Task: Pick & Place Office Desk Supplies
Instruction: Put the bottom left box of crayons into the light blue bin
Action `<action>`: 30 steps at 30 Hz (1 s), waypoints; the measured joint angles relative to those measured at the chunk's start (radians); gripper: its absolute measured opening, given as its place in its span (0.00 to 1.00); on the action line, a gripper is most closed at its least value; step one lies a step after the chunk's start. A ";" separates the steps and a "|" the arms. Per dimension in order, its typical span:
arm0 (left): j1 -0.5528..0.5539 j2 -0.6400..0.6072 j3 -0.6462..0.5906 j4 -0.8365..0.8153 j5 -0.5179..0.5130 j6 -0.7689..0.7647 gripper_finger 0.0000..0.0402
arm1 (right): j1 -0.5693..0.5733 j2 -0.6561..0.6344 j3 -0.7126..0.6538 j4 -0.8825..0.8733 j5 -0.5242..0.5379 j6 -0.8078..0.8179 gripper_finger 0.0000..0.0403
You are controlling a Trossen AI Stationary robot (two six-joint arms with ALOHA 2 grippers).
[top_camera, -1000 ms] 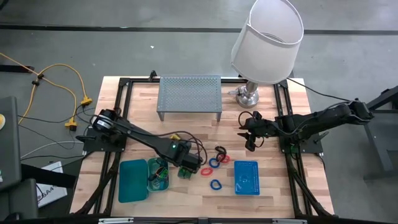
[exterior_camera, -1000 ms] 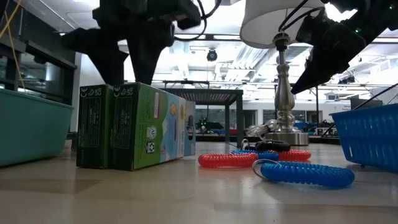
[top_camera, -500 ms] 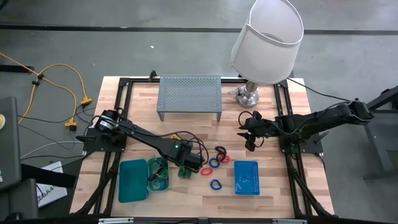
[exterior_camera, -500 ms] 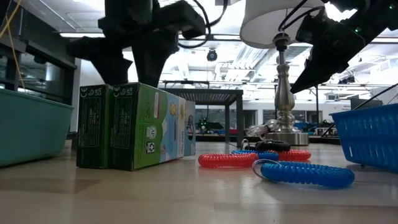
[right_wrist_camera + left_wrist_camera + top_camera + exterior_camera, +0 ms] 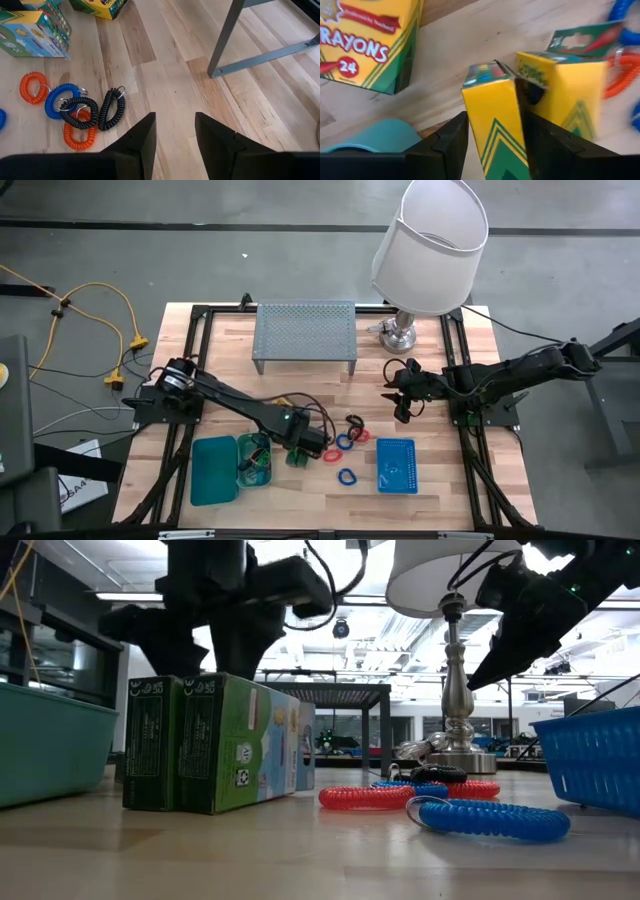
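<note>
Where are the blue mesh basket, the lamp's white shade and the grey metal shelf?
blue mesh basket (image 5: 397,466): high view, on its mesh floor.
lamp's white shade (image 5: 430,245): high view, on the shade's outer side.
grey metal shelf (image 5: 305,332): high view, middle of its perforated top.

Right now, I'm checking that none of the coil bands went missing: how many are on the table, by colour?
red coil bands: 2
blue coil bands: 2
black coil bands: 2
Total: 6
</note>
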 joint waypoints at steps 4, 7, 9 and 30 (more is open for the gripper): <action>-0.003 0.000 -0.002 0.000 0.012 -0.020 0.46 | 0.000 0.000 0.000 0.000 0.000 0.000 0.31; -0.009 0.000 -0.004 -0.004 0.012 -0.028 0.46 | 0.000 0.000 0.000 0.000 0.000 0.000 0.31; -0.014 0.000 -0.004 -0.004 0.012 -0.040 0.46 | 0.000 0.000 0.000 0.000 0.000 0.000 0.31; -0.018 -0.001 -0.004 -0.005 0.009 -0.051 0.28 | 0.000 0.000 -0.002 0.000 0.000 0.000 0.31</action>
